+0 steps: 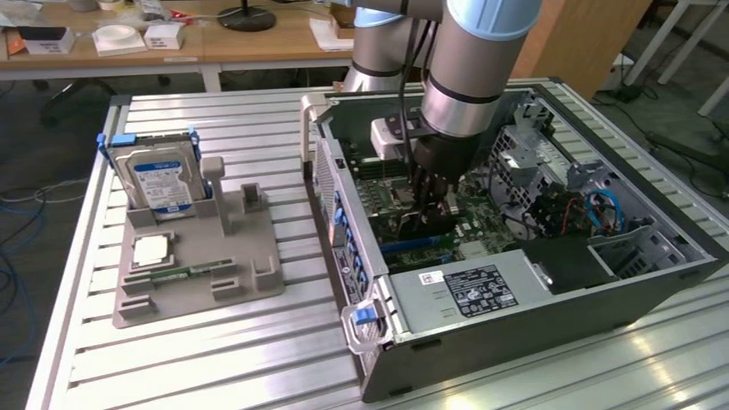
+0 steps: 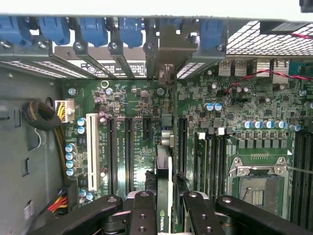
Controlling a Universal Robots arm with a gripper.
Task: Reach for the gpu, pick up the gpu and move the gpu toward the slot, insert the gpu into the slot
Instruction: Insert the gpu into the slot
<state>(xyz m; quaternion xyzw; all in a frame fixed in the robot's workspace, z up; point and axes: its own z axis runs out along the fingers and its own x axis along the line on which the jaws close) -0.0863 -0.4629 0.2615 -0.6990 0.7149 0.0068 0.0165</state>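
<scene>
1. End effector (image 1: 431, 220), centre of the exterior view, clamps the gpu (image 2: 164, 196) edge-on, inside the open computer case (image 1: 638, 282).
2. Frame left: hard drive (image 1: 160, 175) upright in a grey holder (image 1: 200, 265) on the worktop (image 1: 205, 367).
3. Gpu hangs just above the motherboard (image 2: 137, 103) slots.

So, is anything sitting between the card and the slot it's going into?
Nothing visible. The gripper holds the gpu edge-on above the motherboard inside the computer case. In the wrist view the long black slots beside the card look open and unoccupied. The card hides whatever lies directly beneath it.
</scene>
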